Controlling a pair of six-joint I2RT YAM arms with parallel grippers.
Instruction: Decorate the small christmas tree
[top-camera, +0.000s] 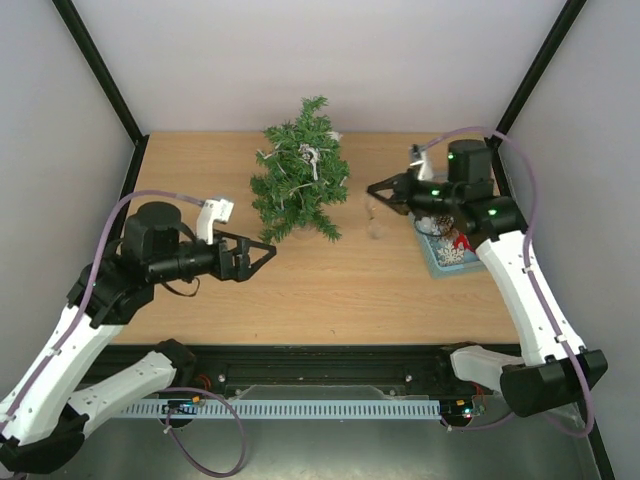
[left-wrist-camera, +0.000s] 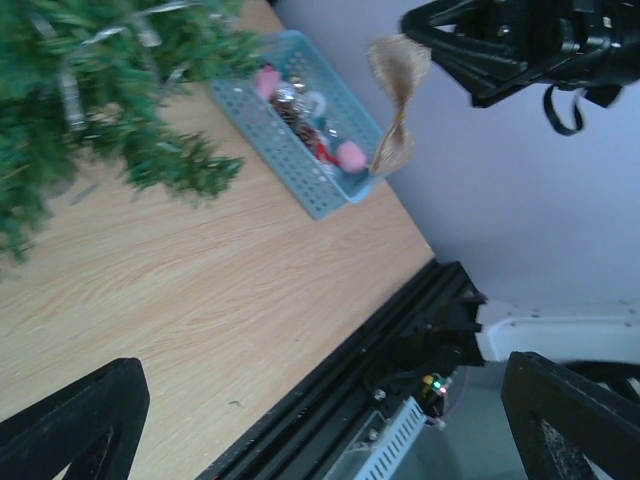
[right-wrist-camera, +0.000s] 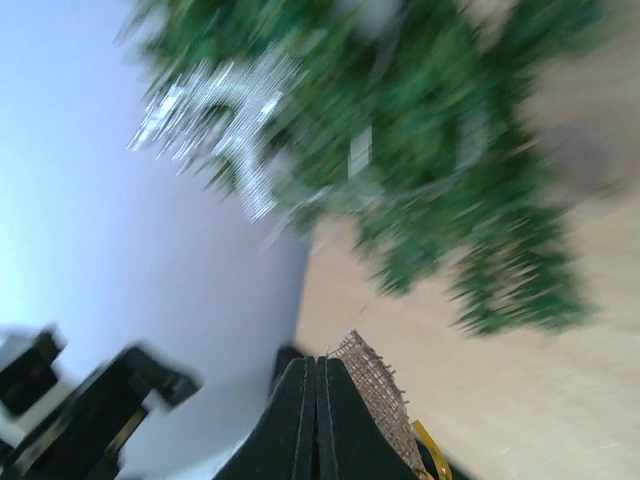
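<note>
The small christmas tree (top-camera: 300, 185) stands at the back middle of the table, with silver-white trim among its branches. It also shows in the left wrist view (left-wrist-camera: 90, 100) and, blurred, in the right wrist view (right-wrist-camera: 430, 150). My right gripper (top-camera: 373, 189) is shut on a burlap bow (top-camera: 376, 215) that hangs in the air just right of the tree. The bow shows in the left wrist view (left-wrist-camera: 395, 100) and in the right wrist view (right-wrist-camera: 380, 390). My left gripper (top-camera: 266, 250) is open and empty, in front of the tree and below its left side.
A light-blue basket (top-camera: 440, 258) of ornaments sits at the right, partly under the right arm; its wall shows in the left wrist view (left-wrist-camera: 270, 135). The black rail (top-camera: 330, 360) runs along the table's near edge. Grey walls close in the sides.
</note>
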